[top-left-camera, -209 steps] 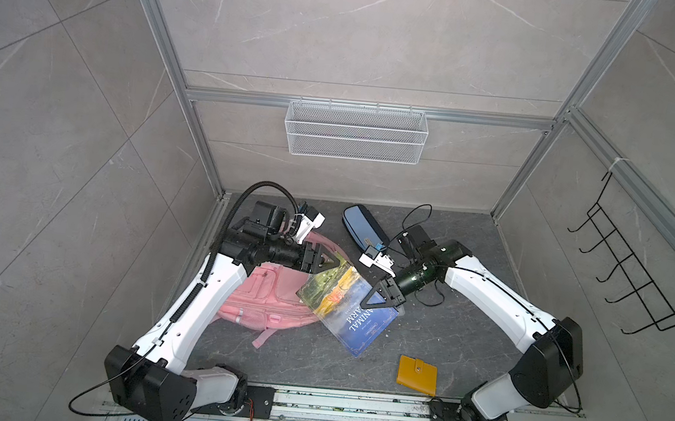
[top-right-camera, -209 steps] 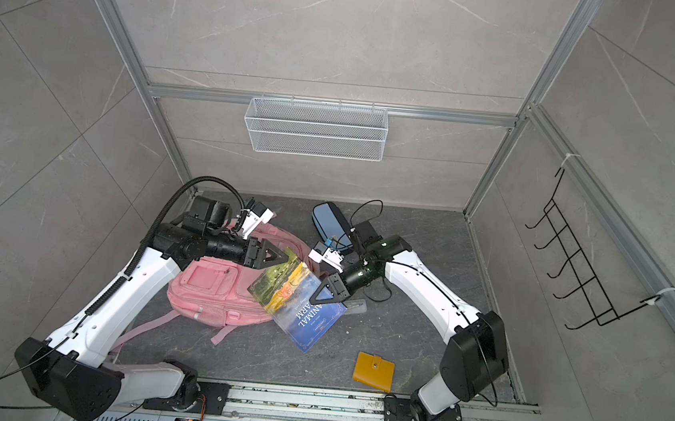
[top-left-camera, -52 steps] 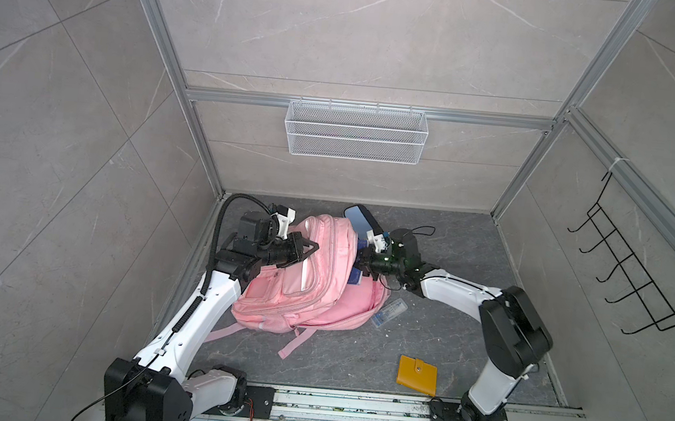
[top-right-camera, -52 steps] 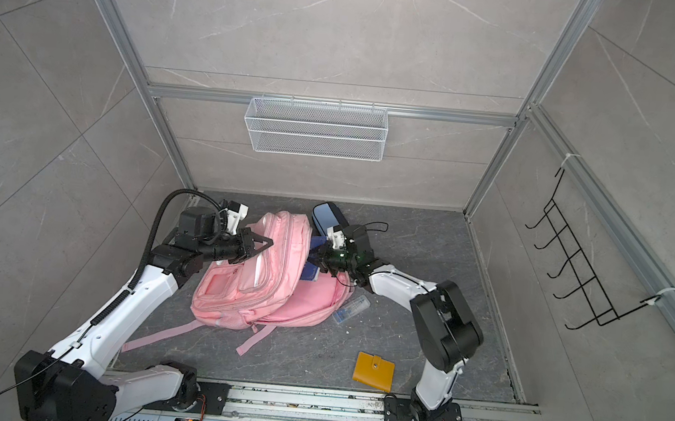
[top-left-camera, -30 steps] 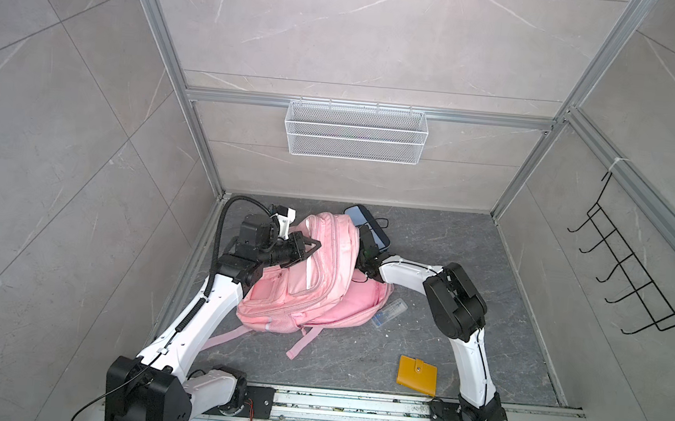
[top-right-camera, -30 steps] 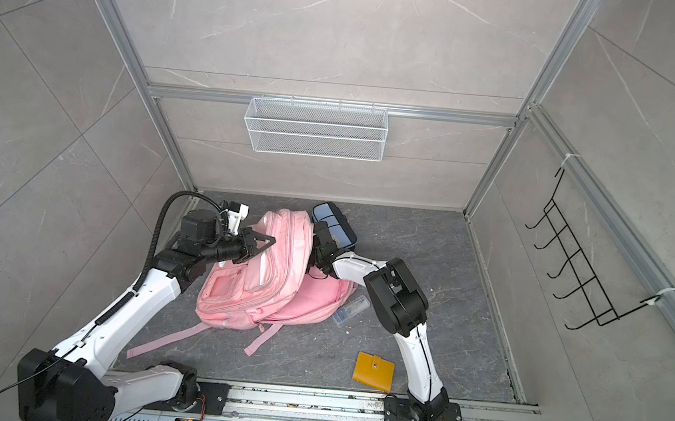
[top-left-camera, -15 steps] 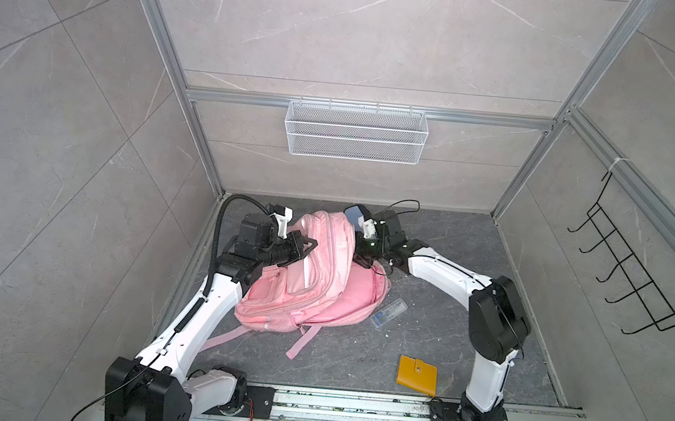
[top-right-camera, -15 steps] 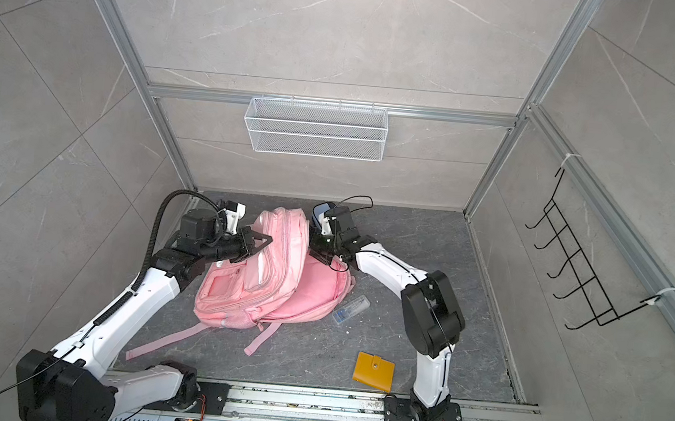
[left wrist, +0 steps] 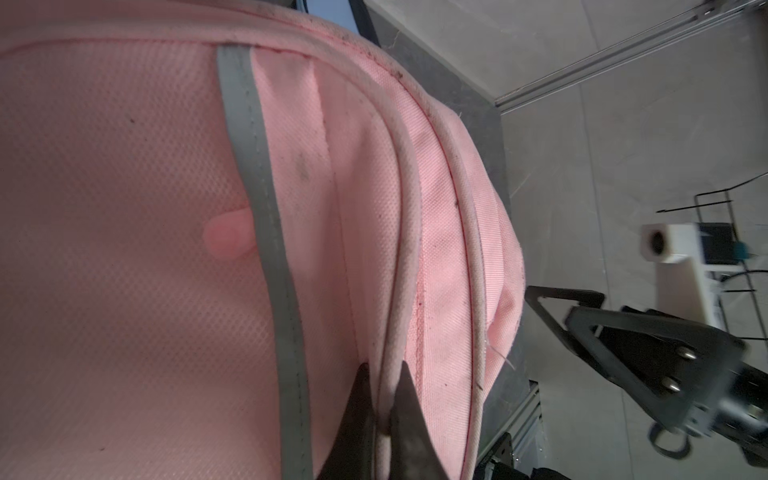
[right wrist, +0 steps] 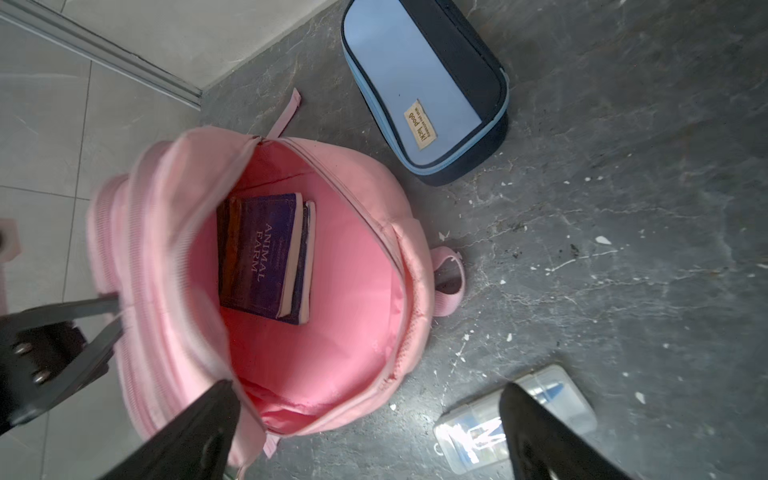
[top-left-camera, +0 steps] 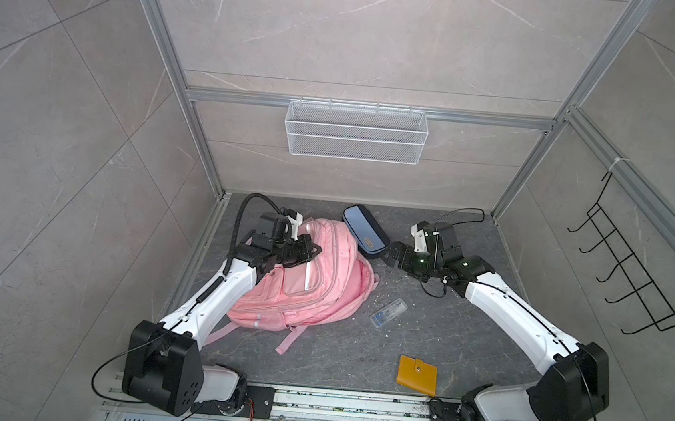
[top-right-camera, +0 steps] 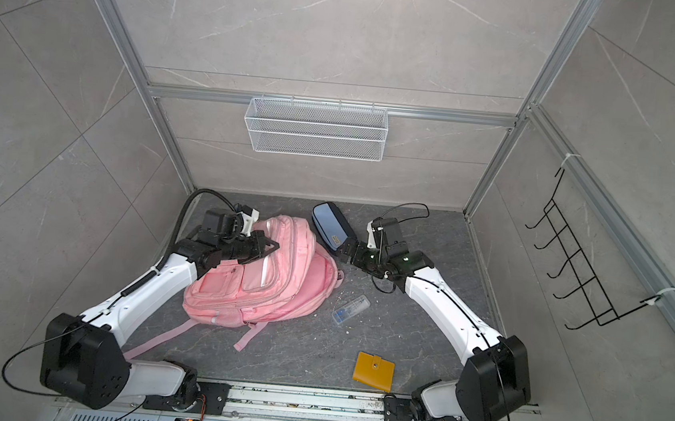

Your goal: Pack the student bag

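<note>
The pink student bag [top-left-camera: 321, 285] [top-right-camera: 271, 280] lies on the dark floor, its top propped up. My left gripper [top-left-camera: 309, 250] [top-right-camera: 270, 247] [left wrist: 384, 374] is shut on the pale piping of the student bag's upper rim [left wrist: 395, 291], holding the mouth open. The right wrist view looks into the pink lining [right wrist: 332, 332], where a purple "Animal Farm" book [right wrist: 266, 257] lies beside a second book. My right gripper [top-left-camera: 392, 254] [top-right-camera: 347, 248] [right wrist: 365, 388] hangs open and empty, just right of the bag mouth, close to the pencil case.
A light-blue and navy pencil case [top-left-camera: 365, 232] [right wrist: 424, 87] lies behind the bag. A clear plastic box [top-left-camera: 388, 312] [right wrist: 515, 419] sits right of the bag and a yellow wallet [top-left-camera: 417, 374] near the front rail. A wire basket [top-left-camera: 354, 138] hangs on the back wall.
My right gripper has drawn back out of the bag mouth toward the right and its jaws have spread wide. The left gripper keeps its hold on the rim.
</note>
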Robot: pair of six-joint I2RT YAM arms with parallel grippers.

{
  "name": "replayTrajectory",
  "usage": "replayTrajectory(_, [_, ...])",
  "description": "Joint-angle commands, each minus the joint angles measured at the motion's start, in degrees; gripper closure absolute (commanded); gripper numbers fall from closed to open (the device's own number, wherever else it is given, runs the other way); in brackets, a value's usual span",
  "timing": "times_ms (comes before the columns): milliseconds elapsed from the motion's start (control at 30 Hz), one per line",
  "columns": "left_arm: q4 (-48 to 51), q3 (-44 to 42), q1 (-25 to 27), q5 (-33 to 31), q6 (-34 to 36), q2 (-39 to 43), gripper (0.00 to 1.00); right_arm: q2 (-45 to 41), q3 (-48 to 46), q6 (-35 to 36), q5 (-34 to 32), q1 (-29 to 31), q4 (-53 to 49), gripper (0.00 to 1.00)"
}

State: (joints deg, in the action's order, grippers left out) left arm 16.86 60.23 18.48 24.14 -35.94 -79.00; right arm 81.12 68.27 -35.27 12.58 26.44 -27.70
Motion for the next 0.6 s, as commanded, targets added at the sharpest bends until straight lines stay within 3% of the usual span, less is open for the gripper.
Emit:
replayTrajectory(0, [-1.44,2.94,1.72,-5.29,0.15,-3.68,0.98,-0.72,1.51,8.17,-2.37,1.53,-5.32,0.0])
replayTrajectory(67, [-1.79,3.51,2.32,-6.21,-1.59,-5.09,0.89,-0.89,1.43,9.76,-2.3,2.96,-5.34,0.0])
replayTrajectory(300, [12.25,5.43,2.44,-11.0,-1.74,0.0,0.31,-0.39,0.9,11.9,-2.21,8.53,-3.54,0.02])
replayTrajectory(400, [21.24,2.1,2.44,-11.74,-1.76,6.62,0.18,-0.13,0.81,13.14,-1.09,10.41,-1.4,0.02])
replayTrajectory(567, [32.24,-9.07,2.51,-11.42,-7.78,21.01,0.14,1.14,0.4,14.67,1.29,11.83,1.42,0.01])
